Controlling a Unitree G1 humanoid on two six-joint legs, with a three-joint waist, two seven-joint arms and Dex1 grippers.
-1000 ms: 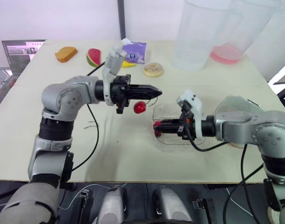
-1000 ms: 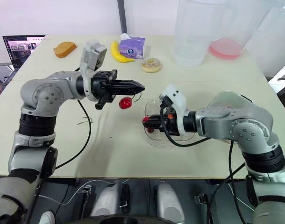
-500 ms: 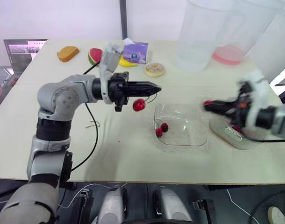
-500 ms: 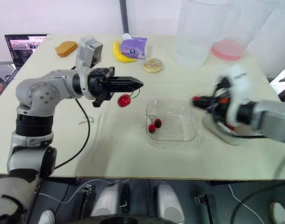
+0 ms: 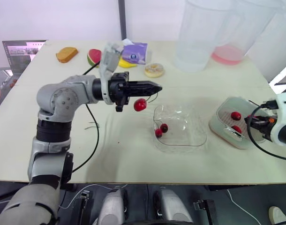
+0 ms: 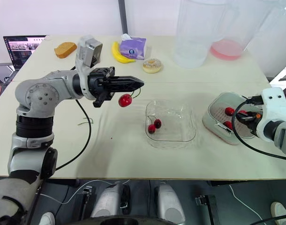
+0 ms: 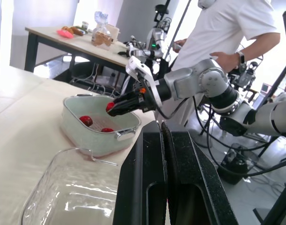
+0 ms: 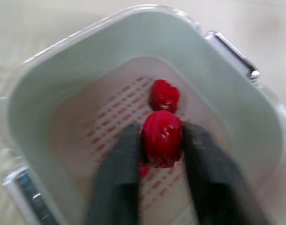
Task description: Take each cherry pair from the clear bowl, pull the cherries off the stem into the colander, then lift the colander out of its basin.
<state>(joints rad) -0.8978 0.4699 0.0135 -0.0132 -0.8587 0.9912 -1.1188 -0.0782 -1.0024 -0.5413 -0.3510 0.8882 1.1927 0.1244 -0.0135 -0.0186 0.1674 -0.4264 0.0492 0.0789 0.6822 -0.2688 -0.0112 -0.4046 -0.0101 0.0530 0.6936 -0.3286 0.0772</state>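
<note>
1 beige table (image 5: 133, 154); left tool (image 5: 157, 87) tight on stem (image 5: 150, 98), right tool (image 8: 161, 132) around cherry (image 8: 161, 140)

The left arm (image 5: 63, 98) is built of rounded silver-grey shells, joined by black ribbed rings between the segments. A thin black cable (image 5: 98, 136) hangs loose in a long loop beside it. Its wrist carries a white boxy housing (image 5: 108, 58) above a black block, and the left pincer (image 5: 151, 87) is two long black fingers tapering to a blunt tip. The right arm (image 6: 283, 133) has the same grey shell, a white wrist housing (image 6: 273, 97) with a small orange mark below it, and its own looping black cable (image 6: 241, 141). The right pincer (image 6: 239, 116) has dark, flat, straight fingers
</note>
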